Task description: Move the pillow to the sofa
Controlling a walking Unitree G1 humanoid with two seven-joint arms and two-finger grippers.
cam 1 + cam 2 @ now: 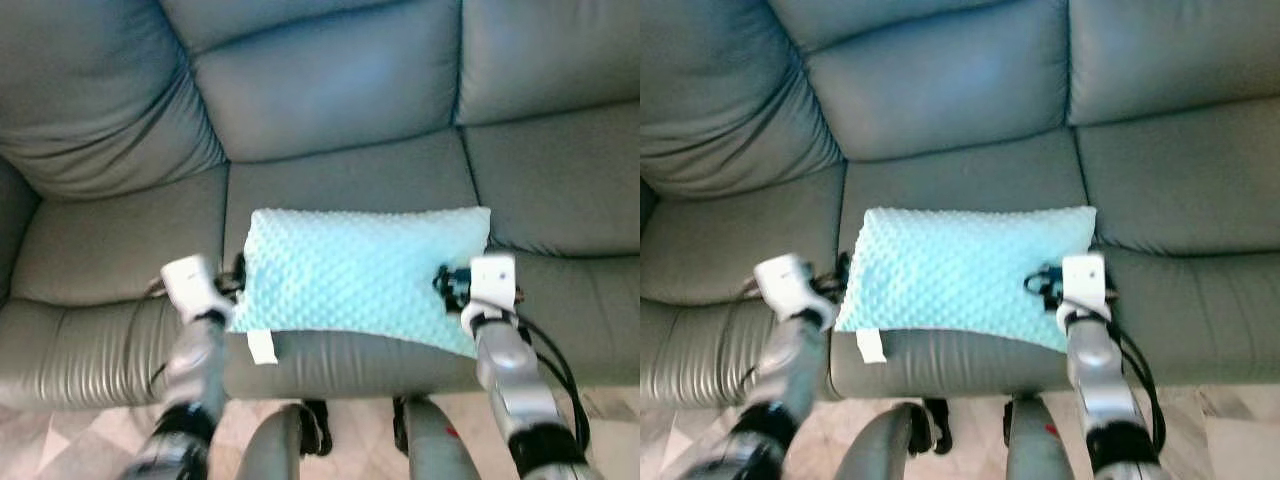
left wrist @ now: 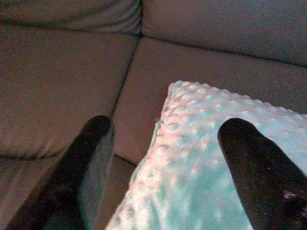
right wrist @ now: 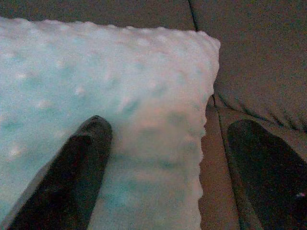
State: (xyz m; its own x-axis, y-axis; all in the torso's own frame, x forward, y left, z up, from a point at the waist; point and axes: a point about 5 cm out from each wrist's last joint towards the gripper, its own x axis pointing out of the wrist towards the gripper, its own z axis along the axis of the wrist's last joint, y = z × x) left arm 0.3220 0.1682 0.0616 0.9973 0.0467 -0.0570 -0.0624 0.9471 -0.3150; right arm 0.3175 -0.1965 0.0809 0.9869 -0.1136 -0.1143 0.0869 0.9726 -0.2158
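Note:
The light turquoise dotted pillow (image 1: 360,280) lies flat on the middle seat of the grey leather sofa (image 1: 330,90), its front edge slightly over the seat's front. My left gripper (image 2: 166,123) is at the pillow's left end, open, with one finger (image 2: 249,158) above the pillow and the other (image 2: 91,153) over bare seat. At the pillow's right end my right gripper (image 3: 170,124) is open in the same way, straddling the edge. In the left eye view the left gripper (image 1: 235,280) and the right gripper (image 1: 445,285) flank the pillow.
A white tag (image 1: 262,347) hangs from the pillow's front left corner. Sofa seats extend left (image 1: 110,250) and right (image 1: 570,190), with back cushions behind. Pale tiled floor (image 1: 60,440) and my own legs (image 1: 430,440) lie below the seat's front edge.

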